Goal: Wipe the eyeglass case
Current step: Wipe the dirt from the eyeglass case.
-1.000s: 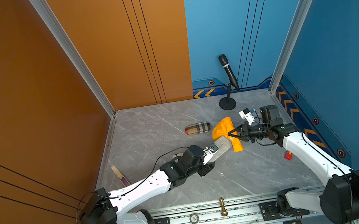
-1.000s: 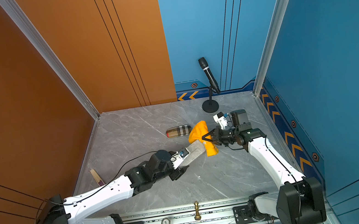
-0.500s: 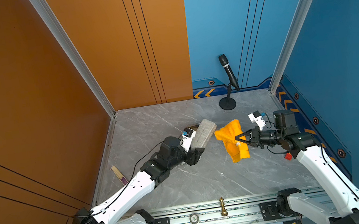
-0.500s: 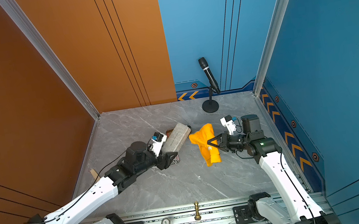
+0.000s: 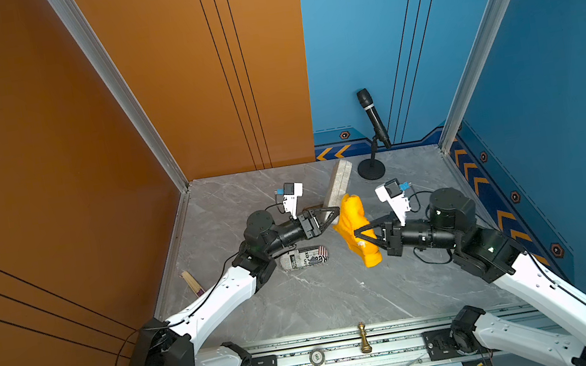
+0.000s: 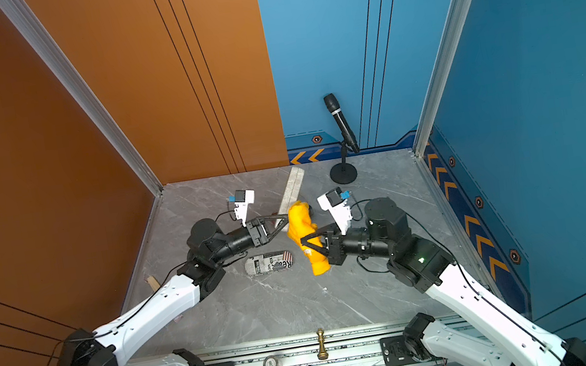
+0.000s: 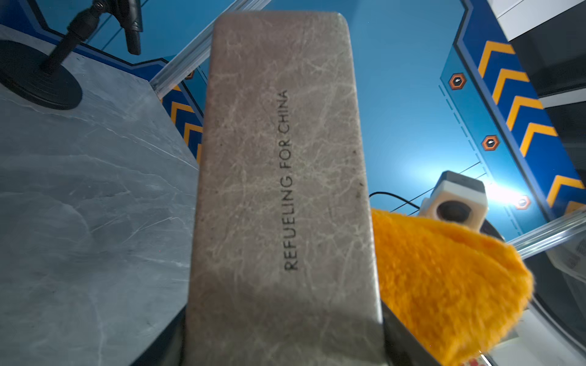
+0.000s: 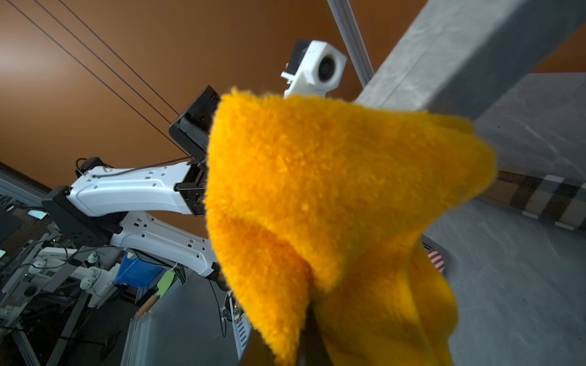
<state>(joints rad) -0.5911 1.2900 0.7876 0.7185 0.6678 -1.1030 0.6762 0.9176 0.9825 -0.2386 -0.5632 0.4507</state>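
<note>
Just beside the tilted eyeglass case point(image 5: 338, 183), an orange cloth point(image 5: 352, 218)

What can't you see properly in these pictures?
- Right wrist view: the orange cloth covers where the right gripper pinches it.
- Left wrist view: the eyeglass case mostly hides the left gripper holding it.
- Both top views: the printed case's writing is too small.
</note>
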